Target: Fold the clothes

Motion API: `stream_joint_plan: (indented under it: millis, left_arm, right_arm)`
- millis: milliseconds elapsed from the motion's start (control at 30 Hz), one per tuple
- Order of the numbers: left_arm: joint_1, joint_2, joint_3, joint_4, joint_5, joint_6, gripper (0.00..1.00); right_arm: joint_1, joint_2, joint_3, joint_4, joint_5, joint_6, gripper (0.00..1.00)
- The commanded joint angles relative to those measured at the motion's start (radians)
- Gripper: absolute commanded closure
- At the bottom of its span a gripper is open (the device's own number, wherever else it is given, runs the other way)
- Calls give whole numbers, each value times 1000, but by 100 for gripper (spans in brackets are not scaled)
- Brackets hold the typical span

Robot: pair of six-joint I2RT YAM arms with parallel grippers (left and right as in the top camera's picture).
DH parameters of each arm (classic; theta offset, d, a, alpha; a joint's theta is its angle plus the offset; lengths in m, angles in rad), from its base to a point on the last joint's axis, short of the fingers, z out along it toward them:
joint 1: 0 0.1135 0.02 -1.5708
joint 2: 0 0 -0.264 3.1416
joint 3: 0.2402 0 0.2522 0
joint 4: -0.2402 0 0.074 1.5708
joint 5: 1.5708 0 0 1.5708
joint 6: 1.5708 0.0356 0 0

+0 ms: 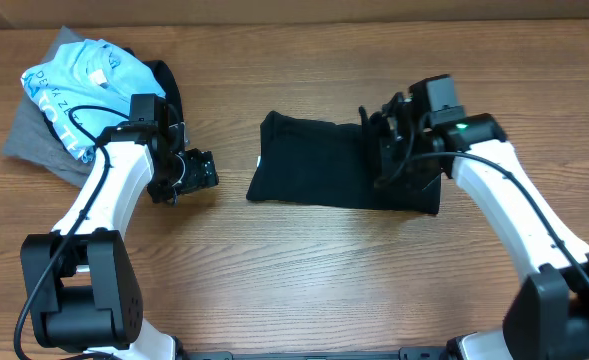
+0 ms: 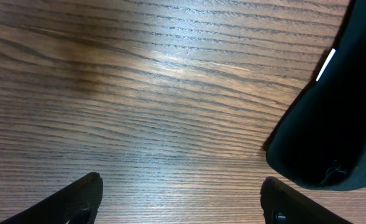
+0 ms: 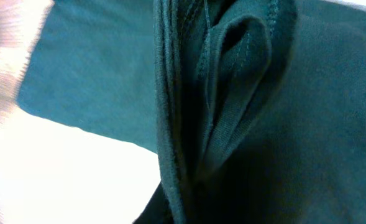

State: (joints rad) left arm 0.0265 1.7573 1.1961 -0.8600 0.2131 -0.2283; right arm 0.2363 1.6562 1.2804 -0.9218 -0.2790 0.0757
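The black T-shirt (image 1: 319, 165) lies folded into a rectangle at the table's middle. My right gripper (image 1: 396, 150) sits at its right edge, where bunched fabric rises against it. In the right wrist view layered hems of the black T-shirt (image 3: 232, 112) fill the frame and hide the fingers, which seem shut on it. My left gripper (image 1: 199, 172) is open and empty just left of the shirt. In the left wrist view its fingers (image 2: 181, 186) spread over bare wood, with the shirt's corner (image 2: 338, 124) and its white label (image 2: 325, 65) at the right.
A light blue lettered tee (image 1: 74, 85) lies on a grey garment (image 1: 29, 140) at the back left, with more dark cloth (image 1: 166, 82) beside them. The wooden table (image 1: 304, 270) runs bare to the front edge.
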Motion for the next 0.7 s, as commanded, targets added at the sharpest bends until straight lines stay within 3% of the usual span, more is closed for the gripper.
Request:
stream_joint_plan:
  millis: [0,167,667]
  left_arm:
    - [1,-5,-5,5,-3,23,14]
    - [-1,-5,-5,19,6,23,3]
    - [-54,37,-5,211,180,71,0]
  right_arm:
    - [28,43,-12,0,28,5,63]
    - [6,40,5,3,87,51,41]
    - [-100,-8,33,-34,21,77,35]
